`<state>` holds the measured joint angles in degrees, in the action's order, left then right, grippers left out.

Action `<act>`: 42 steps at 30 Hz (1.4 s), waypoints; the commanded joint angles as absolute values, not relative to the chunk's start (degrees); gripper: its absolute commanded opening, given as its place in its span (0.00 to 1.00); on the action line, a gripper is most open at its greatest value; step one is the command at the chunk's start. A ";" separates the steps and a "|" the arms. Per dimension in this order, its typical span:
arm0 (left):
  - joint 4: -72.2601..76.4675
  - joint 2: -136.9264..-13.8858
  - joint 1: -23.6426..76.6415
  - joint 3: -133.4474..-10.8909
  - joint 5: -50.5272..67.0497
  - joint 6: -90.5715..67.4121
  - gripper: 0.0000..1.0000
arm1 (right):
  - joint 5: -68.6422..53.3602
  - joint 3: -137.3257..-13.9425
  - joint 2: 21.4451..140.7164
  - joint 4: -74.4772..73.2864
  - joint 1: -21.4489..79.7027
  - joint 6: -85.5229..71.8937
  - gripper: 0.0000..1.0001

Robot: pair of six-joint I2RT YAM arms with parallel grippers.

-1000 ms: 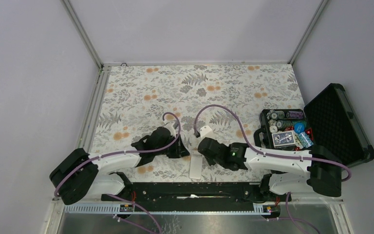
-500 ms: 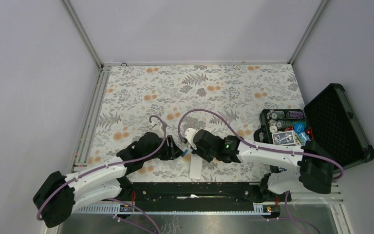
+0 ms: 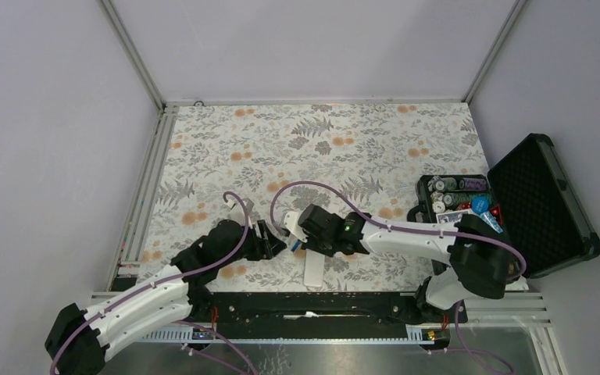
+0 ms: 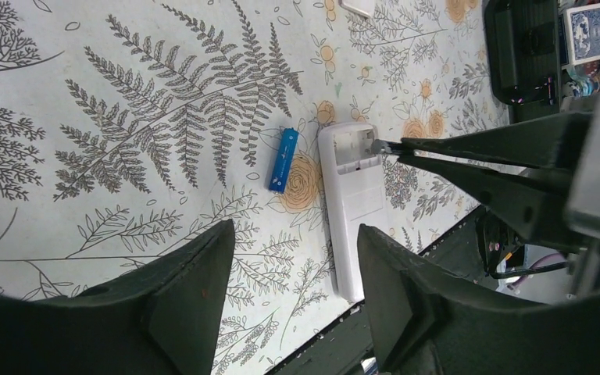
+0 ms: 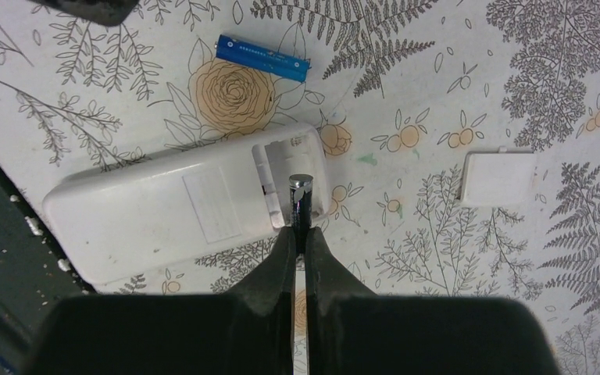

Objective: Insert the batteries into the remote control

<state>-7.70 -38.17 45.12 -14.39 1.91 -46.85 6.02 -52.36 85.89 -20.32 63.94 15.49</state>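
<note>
- Over on the left, our left gripper [image 4: 293, 242] hovers low above the matte fern-printed cloth [image 4: 125, 94]. Its jaws are spread wide with nothing between them.
- Just right of it lies the loose battery [image 4: 283, 159], a slim, glossy blue cylinder flat on the cloth. It sits beside the remote's far end without touching it. Being round, it would likely roll if nudged.
- Next comes the remote control [image 4: 355, 211], back up near the table's near edge. It is smooth white plastic with rounded corners, and its battery bay [image 5: 281, 168] is uncovered at the far end.
- Above that bay, the right gripper [image 5: 300, 234] is pinched tight on the held battery [image 5: 300, 191] (we take the slim rod with the silvery cap for one), its tip at the bay's edge.
- To seat it well, we would line the cell up with the bay's long axis, lower one end first, then press gently. The free left jaws could steady the slick body against sliding.
- Farther right, the small, square white bay cover [image 5: 498, 178] lies well apart.
</note>
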 commanded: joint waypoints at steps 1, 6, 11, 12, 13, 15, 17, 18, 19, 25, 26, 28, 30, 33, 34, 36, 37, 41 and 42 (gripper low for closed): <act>-7.63 -37.17 44.63 -14.05 0.26 -46.52 0.63 | 7.49 -56.05 89.67 -21.33 63.55 17.96 0.00; -7.71 -37.90 44.47 -14.15 0.23 -45.82 0.64 | 9.03 -57.77 92.62 -22.72 63.52 17.84 0.00; -7.39 -38.22 44.19 -13.84 0.19 -45.62 0.65 | 9.04 -58.37 93.52 -22.72 63.20 17.78 0.00; -7.26 -38.31 44.14 -13.80 0.20 -45.55 0.65 | 9.05 -58.43 93.76 -22.71 63.12 17.76 0.00; -7.04 -38.36 43.98 -13.80 0.19 -45.53 0.65 | 9.01 -58.51 93.89 -22.68 63.11 17.69 0.00; -6.75 -38.40 43.94 -13.71 0.19 -45.44 0.65 | 8.67 -58.75 94.27 -22.76 63.11 17.67 0.00; -6.70 -38.62 43.76 -13.69 0.31 -45.36 0.66 | 8.66 -58.83 94.54 -22.68 63.11 17.45 0.01; -6.68 -38.71 43.77 -13.63 0.44 -45.31 0.66 | 8.51 -58.80 94.71 -22.70 63.11 17.41 0.01; -6.54 -38.80 43.69 -13.62 0.56 -45.27 0.66 | 8.34 -58.76 94.71 -22.76 63.11 17.40 0.01; -6.26 -39.12 43.44 -13.38 0.78 -45.18 0.66 | 8.30 -58.45 94.99 -22.72 63.11 17.18 0.01; -6.17 -39.18 43.41 -13.36 0.86 -45.18 0.66 | 8.11 -58.45 94.93 -22.69 63.11 17.14 0.01; -5.93 -39.28 43.41 -13.32 0.92 -45.25 0.66 | 7.85 -58.38 95.01 -22.74 63.11 17.05 0.01; -5.59 -39.47 43.33 -13.19 1.05 -45.26 0.66 | 7.82 -58.36 95.13 -22.73 63.19 17.05 0.02; -5.33 -39.93 43.26 -13.23 1.29 -45.32 0.66 | 7.66 -58.38 95.10 -22.78 63.11 17.01 0.03; -5.21 -40.03 43.20 -13.20 1.38 -45.28 0.66 | 7.65 -58.30 95.10 -22.83 63.11 17.05 0.04; -5.10 -40.10 43.20 -13.26 1.41 -45.27 0.66 | 7.73 -58.24 95.10 -22.83 63.11 17.09 0.04; -5.10 -40.16 43.19 -13.27 1.41 -45.26 0.66 | 7.73 -58.33 95.14 -23.06 63.11 17.13 0.04; -5.12 -40.19 43.10 -13.45 1.41 -45.18 0.66 | 7.57 -58.56 95.26 -23.86 63.11 17.14 0.05; -5.14 -40.25 43.06 -13.45 1.41 -45.10 0.66 | 7.30 -58.47 95.19 -23.84 63.13 17.14 0.05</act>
